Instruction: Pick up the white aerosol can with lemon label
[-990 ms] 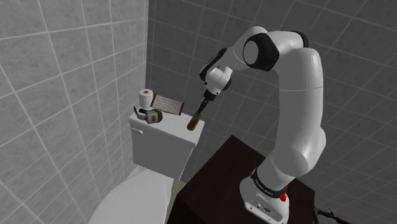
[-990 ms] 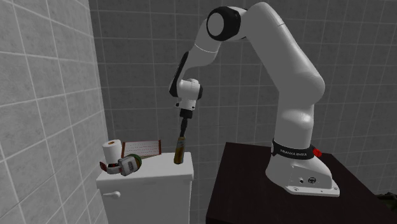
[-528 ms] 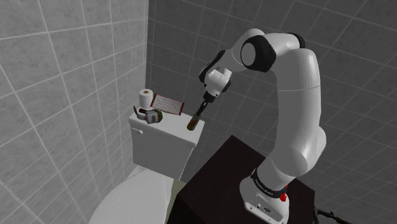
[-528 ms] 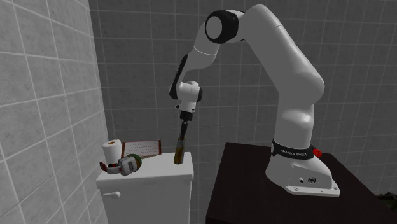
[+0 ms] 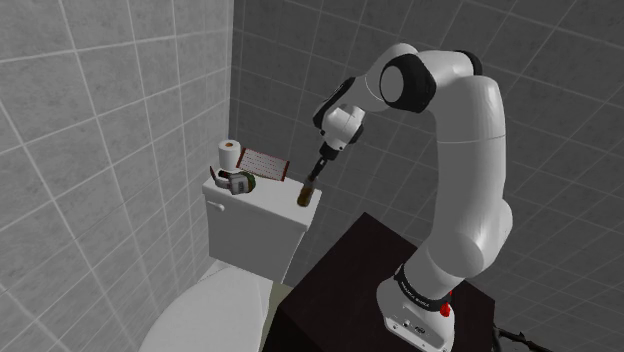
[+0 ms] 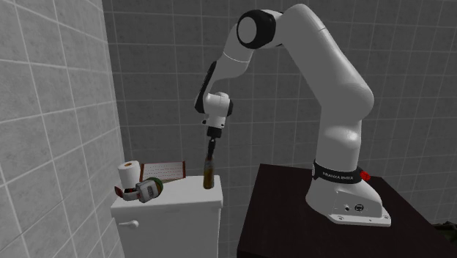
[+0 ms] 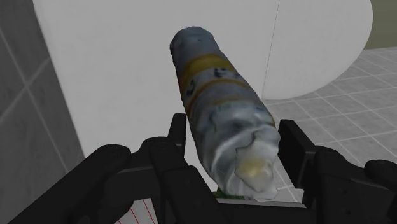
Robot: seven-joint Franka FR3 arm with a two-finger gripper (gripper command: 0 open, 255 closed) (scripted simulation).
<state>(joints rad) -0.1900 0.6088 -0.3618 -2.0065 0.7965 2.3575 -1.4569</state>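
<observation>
The aerosol can (image 7: 216, 89) is whitish grey with a yellow band. It stands at the corner of the white toilet tank lid (image 5: 255, 208) nearest the stand. In the outside views it looks like a slim dark can (image 5: 308, 193) (image 6: 208, 173). My black gripper (image 7: 234, 135) comes down from above and is shut on the can's top end, with one finger (image 7: 177, 132) on each side. From the shoulder view the gripper (image 5: 316, 176) sits just over the can, and the second exterior view shows the gripper (image 6: 210, 149) the same way.
On the tank lid (image 6: 170, 202) lie a toilet paper roll (image 5: 230, 154), a flat red-lined box (image 5: 265, 163) leaning at the wall and a round green-and-white thing (image 5: 240, 183). The toilet bowl (image 5: 205, 315) is below. The dark stand (image 6: 322, 227) is beside the tank, and tiled walls close in behind.
The fingers have closed on the can's top. The can now stands a little straighter than before. The arm has barely moved.
</observation>
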